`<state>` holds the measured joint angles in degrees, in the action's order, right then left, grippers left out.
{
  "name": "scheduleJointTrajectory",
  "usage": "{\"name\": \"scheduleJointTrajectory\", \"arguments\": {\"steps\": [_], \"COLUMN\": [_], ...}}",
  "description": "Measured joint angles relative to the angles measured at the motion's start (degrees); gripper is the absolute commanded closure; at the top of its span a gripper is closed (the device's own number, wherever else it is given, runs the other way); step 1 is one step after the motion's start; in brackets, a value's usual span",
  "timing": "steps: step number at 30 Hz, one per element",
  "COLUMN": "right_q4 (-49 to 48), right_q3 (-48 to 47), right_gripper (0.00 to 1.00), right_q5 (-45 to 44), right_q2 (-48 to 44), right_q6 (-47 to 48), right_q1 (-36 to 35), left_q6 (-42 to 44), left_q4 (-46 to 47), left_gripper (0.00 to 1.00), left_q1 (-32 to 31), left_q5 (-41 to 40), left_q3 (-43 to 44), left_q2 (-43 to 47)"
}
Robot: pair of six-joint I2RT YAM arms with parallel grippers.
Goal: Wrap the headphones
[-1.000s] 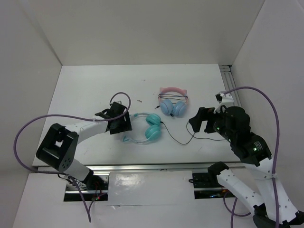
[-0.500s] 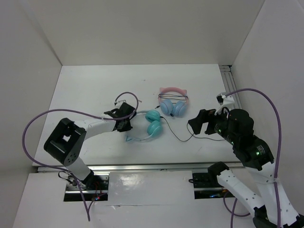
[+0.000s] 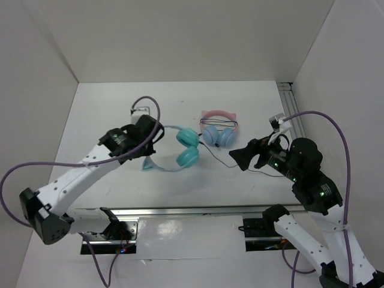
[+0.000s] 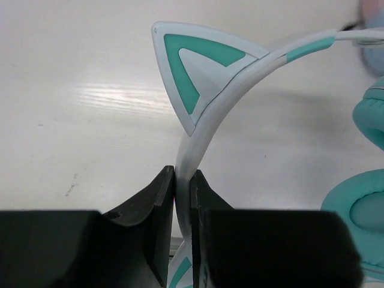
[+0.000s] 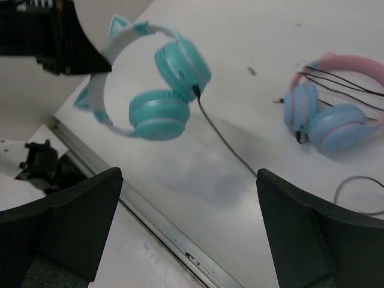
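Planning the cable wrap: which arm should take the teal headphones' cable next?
Right, probably. The left gripper is clamped on the headband of the headphones, so it's occupied. The right gripper is open and empty, and the black cable trails across the table toward it.

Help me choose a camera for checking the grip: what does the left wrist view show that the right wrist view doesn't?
Only left wrist: the left gripper seen up close, closed tight on the headband of the headphones, just below a cat ear. Only right wrist: the open right gripper and the thin black cable trailing over the table. Both: the teal headphones, held by the headband, and part of the pink pair.
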<state>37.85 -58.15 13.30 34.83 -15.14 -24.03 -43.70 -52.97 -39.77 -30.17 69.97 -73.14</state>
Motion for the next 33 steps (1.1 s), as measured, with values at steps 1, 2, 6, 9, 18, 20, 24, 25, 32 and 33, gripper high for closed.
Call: {"name": "scheduleJointTrajectory", "arguments": {"steps": [1, 2, 6, 9, 18, 20, 24, 25, 32, 33], "right_q4": [-2.86, -6.40, -21.27, -30.80, -54.38, -59.45, -70.07, -72.19, -79.03, -79.36], "right_q3": [1.68, 4.02, 16.11, 22.43, 29.09, 30.12, 30.60, 30.60, 30.64, 30.64], "right_gripper": [0.00, 0.00, 0.00, 0.00, 0.00, 0.00, 0.03, 0.04, 0.24, 0.34], "right_q5": [2.80, 6.12, 13.22, 14.78, 18.43, 19.63, 22.91, 23.87, 25.53, 25.53], "right_q2": [-0.92, -2.27, -8.35, -7.56, 9.53, 12.90, 22.08, 24.59, 32.65, 33.07], "right_q6": [-0.46, -1.16, -3.72, -3.82, -1.70, -2.01, -3.50, -3.74, -4.39, -4.09], "right_q1": [0.00, 0.00, -0.13, -0.20, -1.11, -1.95, -4.76, -5.46, -10.99, -11.52], "left_q6": [0.39, 0.94, 3.04, 5.25, 9.75, 10.25, 10.51, 10.51, 10.51, 10.51], "left_q4": [-1.92, -4.66, -11.39, -15.13, -23.30, -24.02, -26.32, -26.80, -28.02, -28.02], "left_gripper": [1.00, 1.00, 1.00, 1.00, 1.00, 1.00, 1.00, 1.00, 1.00, 1.00], "left_q1": [0.63, 1.57, 4.52, 5.44, 6.75, 6.75, 7.15, 7.28, 7.39, 7.39], "left_q5": [-1.18, -2.58, -7.58, -8.07, -5.38, -5.35, -5.27, -5.31, -5.40, -5.40], "left_q3": [3.65, 7.30, 16.65, 20.65, 32.30, 33.68, 35.60, 36.04, 37.18, 37.18], "left_q2": [1.86, 2.86, 4.59, 5.20, 5.73, 6.49, 8.52, 8.94, 9.79, 9.68]}}
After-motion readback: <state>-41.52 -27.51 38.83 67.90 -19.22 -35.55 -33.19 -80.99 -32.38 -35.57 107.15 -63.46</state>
